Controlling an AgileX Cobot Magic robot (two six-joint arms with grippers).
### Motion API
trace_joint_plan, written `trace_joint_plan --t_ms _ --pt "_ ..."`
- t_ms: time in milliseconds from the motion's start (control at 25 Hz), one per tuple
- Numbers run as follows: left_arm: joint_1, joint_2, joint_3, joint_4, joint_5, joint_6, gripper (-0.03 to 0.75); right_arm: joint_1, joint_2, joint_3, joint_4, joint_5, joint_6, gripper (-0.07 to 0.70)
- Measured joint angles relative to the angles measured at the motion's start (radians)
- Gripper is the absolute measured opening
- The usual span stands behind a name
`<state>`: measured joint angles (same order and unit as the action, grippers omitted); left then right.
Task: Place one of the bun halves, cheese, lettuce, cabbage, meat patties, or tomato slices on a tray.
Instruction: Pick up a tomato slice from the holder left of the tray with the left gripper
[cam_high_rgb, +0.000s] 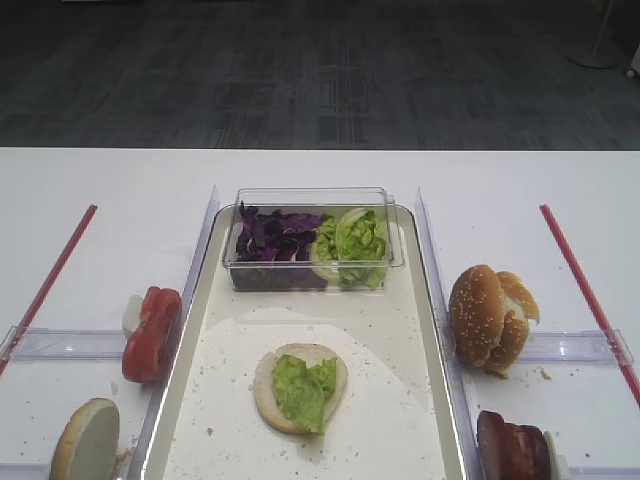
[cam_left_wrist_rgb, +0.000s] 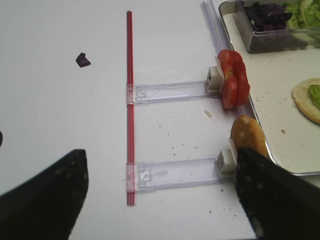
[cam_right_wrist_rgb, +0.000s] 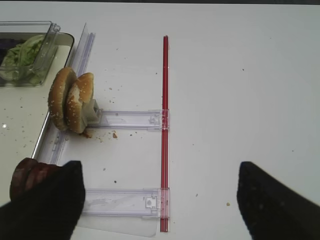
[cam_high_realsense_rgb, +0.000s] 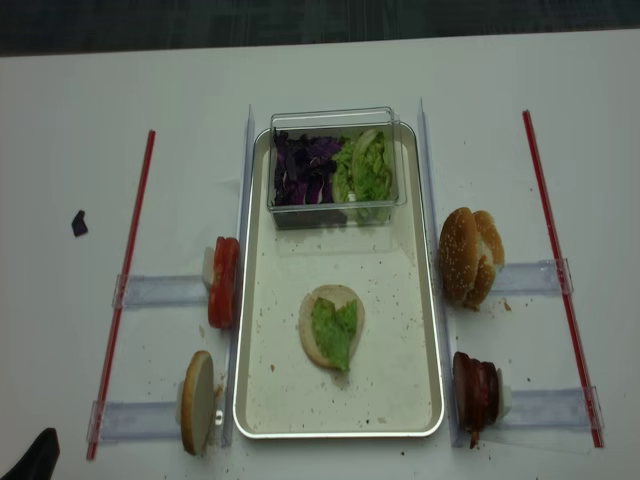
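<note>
On the tray (cam_high_rgb: 424, 300) lies a bun half (cam_high_rgb: 300, 388) with a lettuce leaf (cam_high_rgb: 304, 385) on its cut face. Tomato slices (cam_left_wrist_rgb: 233, 77) and another bun half (cam_left_wrist_rgb: 246, 132) stand on edge on the left holders. More bun halves (cam_right_wrist_rgb: 71, 100) and the meat patties (cam_right_wrist_rgb: 29, 175) stand on the right holders. Cabbage (cam_high_rgb: 272, 235) and lettuce (cam_high_rgb: 352, 240) fill the clear box. No cheese is in view. My left gripper (cam_left_wrist_rgb: 160, 180) hangs open and empty over the table, left of the standing bun. My right gripper (cam_right_wrist_rgb: 159, 185) is open and empty, right of the patties.
The clear plastic box (cam_high_rgb: 312, 238) sits at the tray's far end. Red strips (cam_left_wrist_rgb: 129, 100) (cam_right_wrist_rgb: 165, 125) run along both sides, joined to clear rail holders (cam_left_wrist_rgb: 170, 92) (cam_right_wrist_rgb: 130, 119). A purple scrap (cam_left_wrist_rgb: 83, 60) lies on the table far left. Crumbs dot the tray floor.
</note>
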<state>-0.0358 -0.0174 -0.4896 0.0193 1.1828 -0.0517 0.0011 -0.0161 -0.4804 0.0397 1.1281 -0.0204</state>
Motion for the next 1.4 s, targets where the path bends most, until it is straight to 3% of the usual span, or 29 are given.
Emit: trace_joint_plan --t_ms 880,1160,1400 --pt "0.000 0.000 0.000 0.000 -0.002 0.002 0.554 0.000 0.000 0.000 0.000 0.000 0.000 0.633" --pt "0.000 0.041 -0.016 0.000 -0.101 0.012 0.554 0.000 0.000 0.000 0.000 0.000 0.000 0.633" --pt "0.000 0.291 -0.064 -0.005 -0.187 0.018 0.554 0.000 0.000 0.000 0.000 0.000 0.000 0.633"
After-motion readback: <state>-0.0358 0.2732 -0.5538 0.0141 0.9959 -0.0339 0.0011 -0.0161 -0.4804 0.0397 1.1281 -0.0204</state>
